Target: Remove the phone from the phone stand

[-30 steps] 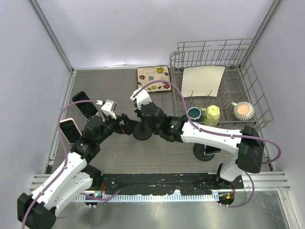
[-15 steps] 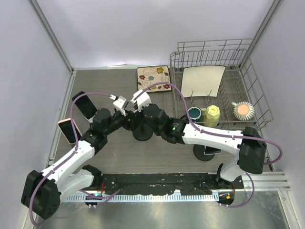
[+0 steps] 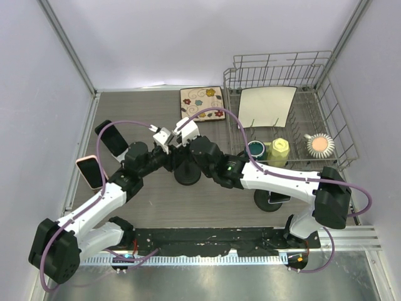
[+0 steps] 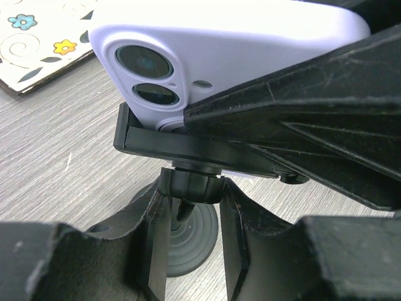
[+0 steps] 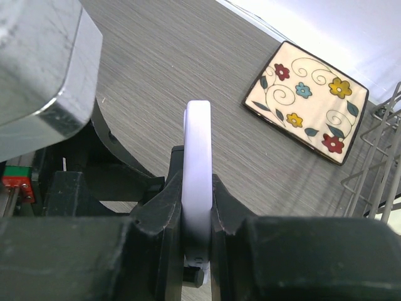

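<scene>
Lavender plastic covers the slim rectangular phone point(image 5: 197, 150), which sits in the cradle of the black round-based phone stand point(image 4: 188, 150). We see our right gripper point(image 5: 197, 204) clenched across the phone's two faces just above the stand. Our left gripper point(image 4: 191, 210) is clamped around the stand's neck, below its cradle.

Right wrist view: phone point(image 5: 197, 144) edge-on only, screen and back unseen; lower end buried between fingers of right gripper point(image 5: 197, 213). Left wrist view: phone's right part behind that gripper's dark finger point(image 4: 301, 119); phone stand point(image 4: 191, 251) base half hidden by left gripper point(image 4: 192, 194), frame bottom; flowered tile point(image 4: 31, 50) cut off, upper left. Top view: phone lost under both grippers, frame centre.
</scene>
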Robot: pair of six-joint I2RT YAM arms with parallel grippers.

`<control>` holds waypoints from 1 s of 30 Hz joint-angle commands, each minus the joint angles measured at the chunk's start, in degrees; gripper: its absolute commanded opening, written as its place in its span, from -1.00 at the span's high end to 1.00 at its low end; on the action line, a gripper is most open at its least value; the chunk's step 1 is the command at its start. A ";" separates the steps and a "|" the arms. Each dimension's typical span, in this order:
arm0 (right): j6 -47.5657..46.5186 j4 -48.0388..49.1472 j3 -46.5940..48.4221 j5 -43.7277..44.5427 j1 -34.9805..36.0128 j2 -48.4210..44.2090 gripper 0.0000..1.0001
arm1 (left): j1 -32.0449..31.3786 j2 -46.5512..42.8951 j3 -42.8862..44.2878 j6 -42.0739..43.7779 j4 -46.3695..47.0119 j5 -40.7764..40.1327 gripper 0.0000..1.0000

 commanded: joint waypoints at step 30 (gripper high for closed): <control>2.34 -8.43 1.49 7.35 0.40 -6.05 0.99 | 0.23 0.03 3.62 -11.41 -10.00 -30.56 1.00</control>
